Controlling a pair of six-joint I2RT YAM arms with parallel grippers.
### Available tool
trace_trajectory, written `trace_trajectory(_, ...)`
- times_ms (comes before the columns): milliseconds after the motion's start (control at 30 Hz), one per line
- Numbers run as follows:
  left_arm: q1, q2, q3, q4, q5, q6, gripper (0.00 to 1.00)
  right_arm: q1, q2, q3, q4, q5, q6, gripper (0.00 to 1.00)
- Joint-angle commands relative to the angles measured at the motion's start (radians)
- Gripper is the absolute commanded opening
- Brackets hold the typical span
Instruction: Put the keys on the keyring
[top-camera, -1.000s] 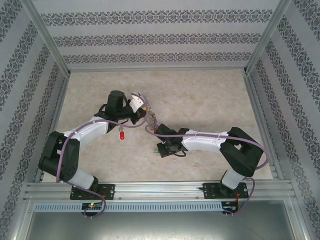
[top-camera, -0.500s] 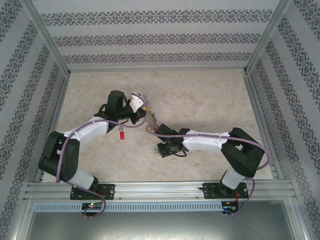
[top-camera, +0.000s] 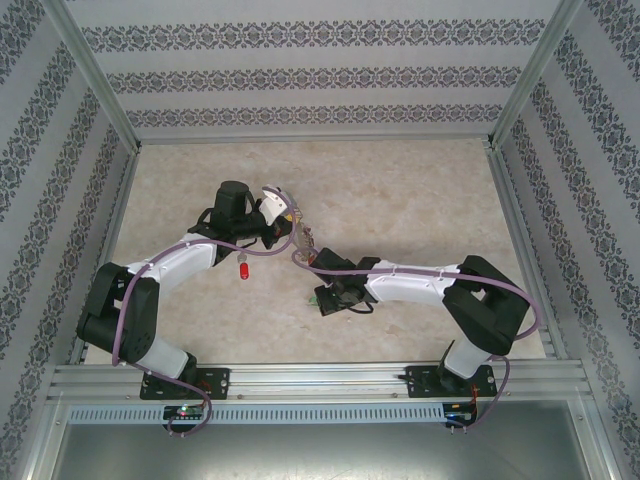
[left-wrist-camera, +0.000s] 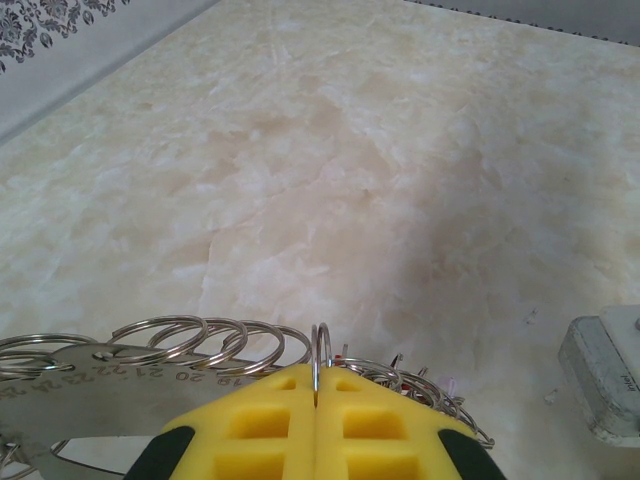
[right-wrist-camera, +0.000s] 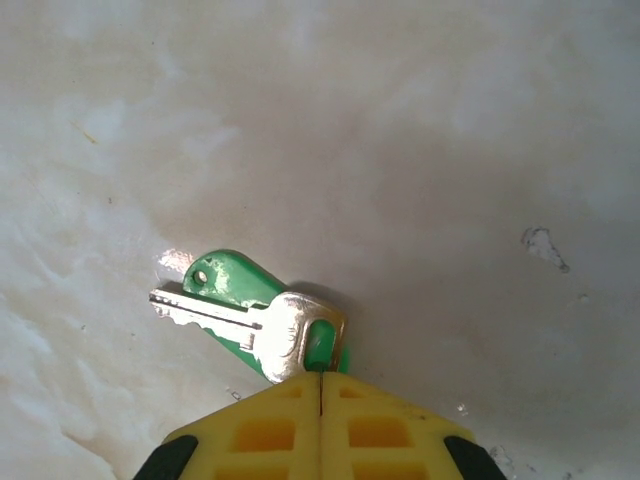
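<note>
Top external view, starting nearest: the two arm bases sit at the near edge of the table (top-camera: 420, 200), and both arms reach in toward its middle.

The right gripper (top-camera: 322, 300) is low over the table, nearer than everything else in play. In the right wrist view its yellow fingers (right-wrist-camera: 260, 435) are pressed together with only a thin seam between them. A green-tagged key (right-wrist-camera: 255, 318) lies flat just ahead of the tips. The lower edge of its silver head disappears behind the fingertips, so I cannot tell whether it is nipped or only touched. From above it shows only as a green speck at the gripper.

A little farther and to the left, a red-tagged key (top-camera: 243, 270) lies loose on the table, apart from both grippers. It is too small to tell whether it has a label window.

Farther still, the keyring (top-camera: 300, 242) hangs between the two arms as a small silvery tangle. The left gripper (top-camera: 288, 216) is just beyond it. In the left wrist view its fingers (left-wrist-camera: 380, 430) are clamped on the thin upright wire of the keyring, and small rings fan out to both sides. A numbered metal tag (left-wrist-camera: 90, 385) is cut off at the left. A grey-white block (left-wrist-camera: 605, 385) at the right edge is cropped and I cannot identify it.
</note>
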Motion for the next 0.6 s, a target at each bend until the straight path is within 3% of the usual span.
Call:
trace_trajectory(0, 0.014, -0.034, 0.008, 0.053, 0.038, -0.01, 0.0, -0.011, -0.067, -0.025, 0.0, 0.02, -0.009, 0.0)
trace_trajectory(167, 0.012, -0.055, 0.005, 0.053, 0.075, -0.004, 0.0, -0.073, -0.286, -0.12, 0.127, -0.086, -0.186, 0.0)
trace_trajectory(367, 0.006, -0.087, 0.005, 0.016, 0.191, 0.043, 0.0, -0.277, -0.567, -0.226, 0.177, -0.434, -0.47, 0.0)
trace_trajectory(567, -0.012, -0.121, 0.029, -0.097, 0.31, 0.123, 0.0, -0.406, -0.738, -0.257, 0.202, -0.515, -0.63, 0.0)
